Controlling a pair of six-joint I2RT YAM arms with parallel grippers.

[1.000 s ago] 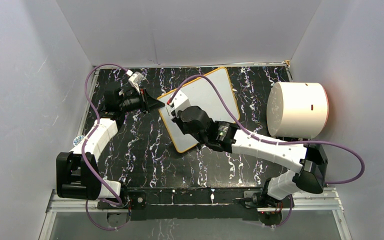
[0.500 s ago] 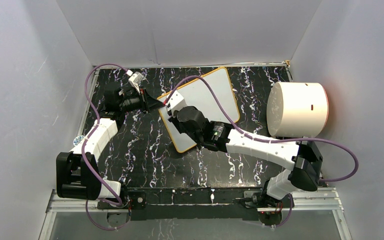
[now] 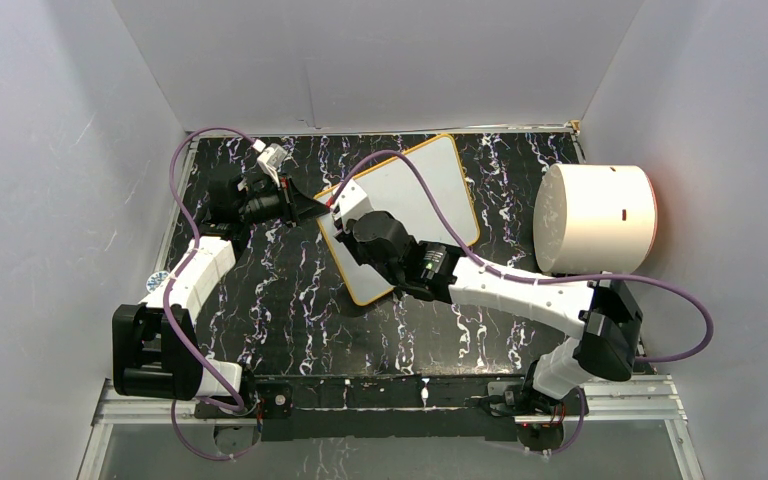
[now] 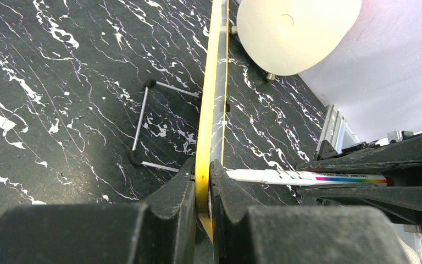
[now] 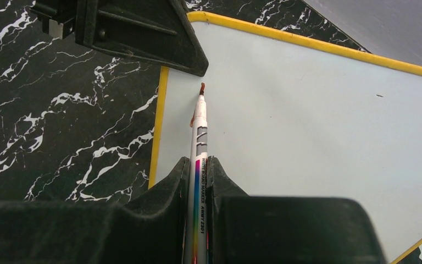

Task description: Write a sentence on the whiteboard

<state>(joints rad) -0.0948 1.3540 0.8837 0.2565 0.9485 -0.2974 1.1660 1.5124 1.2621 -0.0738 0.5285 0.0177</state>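
Note:
The whiteboard (image 3: 422,190), white with a yellow rim, stands tilted in the middle of the table. My left gripper (image 3: 322,206) is shut on its left edge, and the left wrist view shows the yellow rim (image 4: 213,99) pinched between the fingers. My right gripper (image 3: 345,212) is shut on a white whiteboard marker (image 5: 199,148) with a rainbow stripe. Its red-brown tip (image 5: 202,88) is at the board's surface (image 5: 307,121) near the top-left corner, close to the left gripper's finger (image 5: 143,33). I see a small red-brown stroke on the board beside the marker.
A big white cylinder (image 3: 596,218) stands at the right, also in the left wrist view (image 4: 294,30). A wire stand (image 4: 143,124) props the board from behind. The table is black marble-patterned (image 3: 290,300). Grey walls enclose three sides.
My right arm has shifted slightly left along the board with the marker, toward the left gripper. The left arm and the board have not moved.

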